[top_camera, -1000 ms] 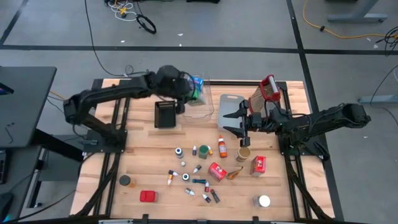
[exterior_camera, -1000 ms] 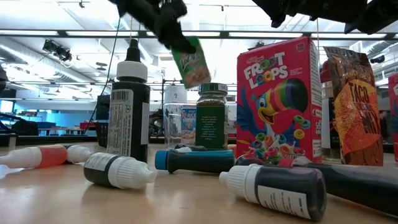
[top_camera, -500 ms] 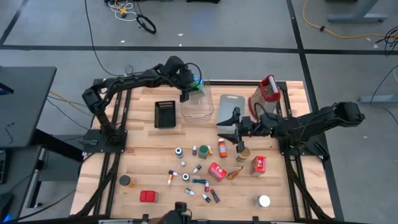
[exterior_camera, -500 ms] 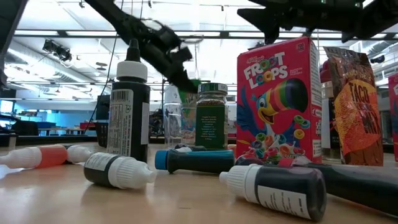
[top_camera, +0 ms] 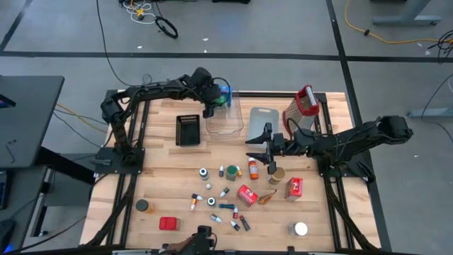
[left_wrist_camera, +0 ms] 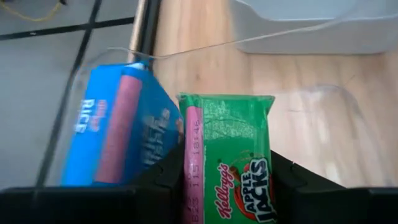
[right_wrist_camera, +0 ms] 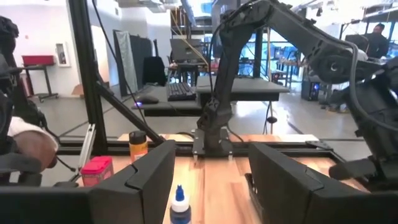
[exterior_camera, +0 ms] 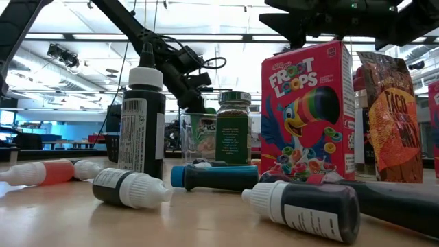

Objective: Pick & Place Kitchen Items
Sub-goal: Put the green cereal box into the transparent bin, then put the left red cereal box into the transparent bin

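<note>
Across wooden table (top_camera: 163, 180), scattered near-edge kitchen items (top_camera: 225, 202), then mid-table right gripper (top_camera: 263, 147) hovering with fingers spread wide and empty, farthest back left gripper (top_camera: 214, 106) clamped on green Apple Jacks box (left_wrist_camera: 229, 155) inside clear bin (top_camera: 225, 127) beside blue rice box (left_wrist_camera: 118, 127).
</note>
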### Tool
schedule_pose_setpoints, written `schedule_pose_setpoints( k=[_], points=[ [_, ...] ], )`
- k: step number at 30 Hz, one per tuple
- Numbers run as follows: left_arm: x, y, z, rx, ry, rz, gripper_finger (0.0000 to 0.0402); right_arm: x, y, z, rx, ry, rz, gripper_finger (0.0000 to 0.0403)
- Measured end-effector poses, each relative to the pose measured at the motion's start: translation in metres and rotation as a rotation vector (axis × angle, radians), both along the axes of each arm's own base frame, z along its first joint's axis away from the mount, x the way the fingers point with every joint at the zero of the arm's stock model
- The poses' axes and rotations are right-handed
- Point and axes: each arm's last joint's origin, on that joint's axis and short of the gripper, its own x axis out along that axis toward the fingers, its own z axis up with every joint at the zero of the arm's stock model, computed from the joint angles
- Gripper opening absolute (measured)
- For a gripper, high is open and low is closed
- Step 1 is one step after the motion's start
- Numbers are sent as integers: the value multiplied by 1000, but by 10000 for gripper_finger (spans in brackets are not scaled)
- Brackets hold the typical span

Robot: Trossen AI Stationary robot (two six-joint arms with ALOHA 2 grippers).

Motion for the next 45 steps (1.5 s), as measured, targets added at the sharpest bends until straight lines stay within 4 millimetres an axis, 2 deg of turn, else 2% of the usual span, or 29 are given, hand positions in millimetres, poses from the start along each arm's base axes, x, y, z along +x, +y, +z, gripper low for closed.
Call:
schedule_pose_setpoints(
  k=[16, 22, 26, 29, 33, 38, 41, 45],
  points=[
    [2, -5, -1, -31, 20, 27, 215, 0, 0, 3, -35, -34, -4, 214],
    [5, -10, 1, 96, 105, 132, 226, 0, 0, 3, -35, -34, -4, 214],
    [6, -21, 6, 201, 192, 159, 225, 0, 0, 3, -35, -34, -4, 214],
    [7, -34, 16, 229, 213, 142, 221, 0, 0, 3, -35, -37, -4, 214],
    [4, -50, 41, 250, 156, 129, 221, 0, 0, 4, -34, -41, -4, 214],
    [-2, -59, 64, 265, 84, 141, 220, -1, 0, 4, -30, -46, -3, 214],
    [-8, -63, 74, 230, 49, 163, 218, -1, 0, 4, -20, -47, 0, 214],
    [-17, -76, 98, 142, -80, 142, 211, -1, 0, 4, -10, -47, 2, 214]
  ],
)
